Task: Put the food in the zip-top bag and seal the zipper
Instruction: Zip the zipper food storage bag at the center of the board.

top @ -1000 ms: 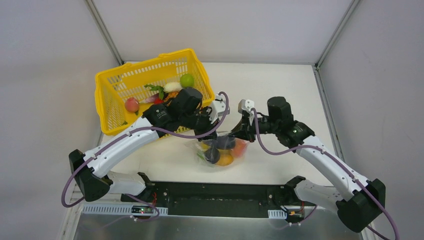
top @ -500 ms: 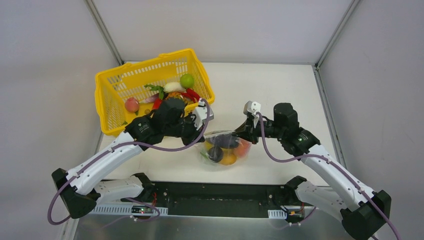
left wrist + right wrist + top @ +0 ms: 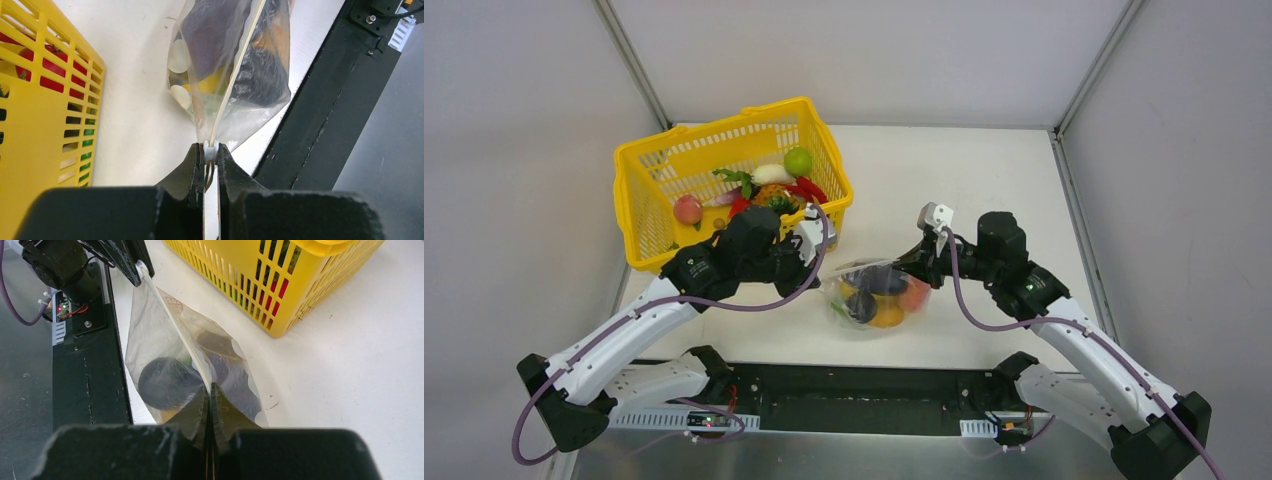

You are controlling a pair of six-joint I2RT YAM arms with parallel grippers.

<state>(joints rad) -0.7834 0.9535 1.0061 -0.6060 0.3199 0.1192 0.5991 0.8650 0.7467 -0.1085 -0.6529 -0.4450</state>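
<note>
Top view. Found zip-top bag (image 3: pixel 879 298) on worktop (image 3: pixel 964 170), just off the near right corner of yellow basket (image 3: pixel 716 128), apart from it. Counted food (image 3: pixel 886 316) inside bag: dark purple, orange, red and yellow pieces. Noted further pieces lying in basket, green round fruit (image 3: pixel 798 160) among them. Recorded left fingers (image 3: pixel 821 278) at the bag end nearer the basket, right fingers (image 3: pixel 917 266) at the end farther from it.

Left wrist view. Confirmed left fingers closed, pinching one end of zipper (image 3: pixel 235 75), white tab showing between the tips. Saw zipper running taut away from them, basket wall alongside.

Right wrist view. Confirmed right fingers closed on the opposite zipper end. Traced strip straight across to left fingers, dark eggplant (image 3: pixel 167 382) visible behind the film below it. Could not tell whether strip is pressed shut along its whole length.
</note>
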